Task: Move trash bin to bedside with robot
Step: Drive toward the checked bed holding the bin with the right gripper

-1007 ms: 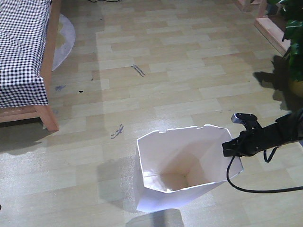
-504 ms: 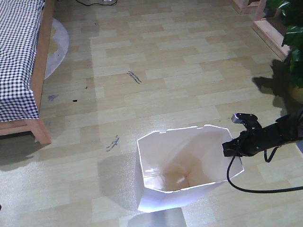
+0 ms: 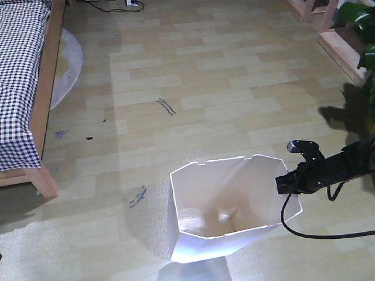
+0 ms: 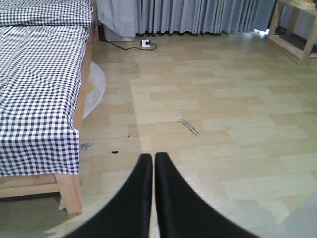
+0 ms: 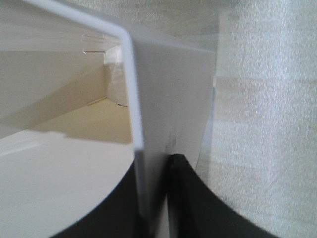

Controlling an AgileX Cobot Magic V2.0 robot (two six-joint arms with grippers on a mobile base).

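Right tool (image 5: 154, 208) astride trash bin (image 5: 171, 89) wall

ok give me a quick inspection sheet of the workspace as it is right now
surface: light wood-plank floor with dark scuff marks
job's things: trash bin upright, apart from the bed at far left
clutter: round grey rug partly under the bed
grippers: right gripper clamped on the bin's right rim; left gripper shut, holding nothing
cables: black cable looped under the right arm; corded power strip by the curtains
surroundings: plant, wooden furniture
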